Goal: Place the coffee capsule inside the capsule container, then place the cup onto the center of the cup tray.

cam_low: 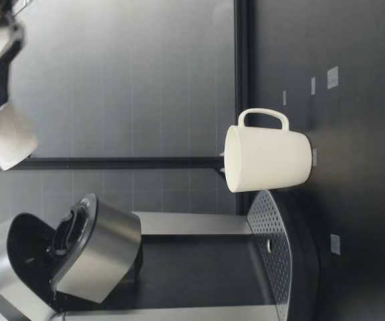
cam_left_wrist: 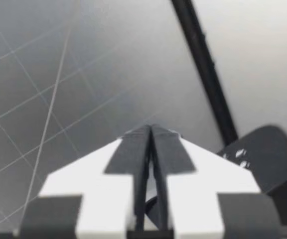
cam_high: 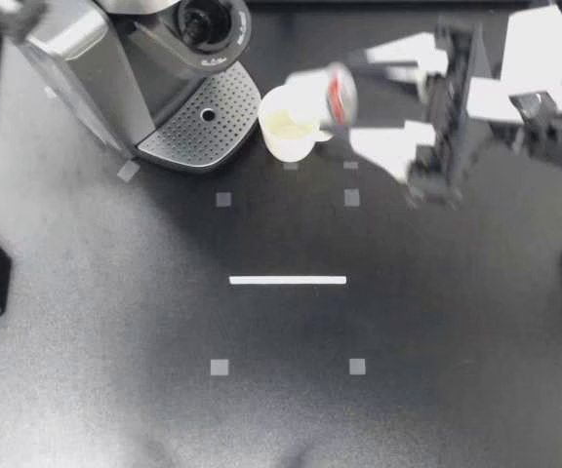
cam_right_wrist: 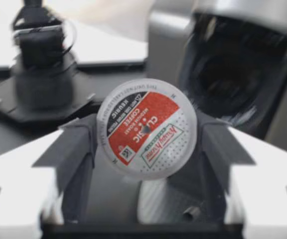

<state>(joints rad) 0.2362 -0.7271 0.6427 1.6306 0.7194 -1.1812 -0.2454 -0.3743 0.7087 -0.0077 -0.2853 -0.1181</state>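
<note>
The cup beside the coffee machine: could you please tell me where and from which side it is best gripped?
Probably the handle, from my right arm's side: the cup stands upright, with its handle turned away from the coffee machine.

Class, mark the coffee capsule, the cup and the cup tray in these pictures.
coffee capsule [cam_right_wrist: 146, 128]: right wrist view, on its printed foil lid.
cup [cam_low: 269, 159]: low view, on its side wall.
cup tray [cam_high: 188, 136]: top view, on its perforated plate.
</note>
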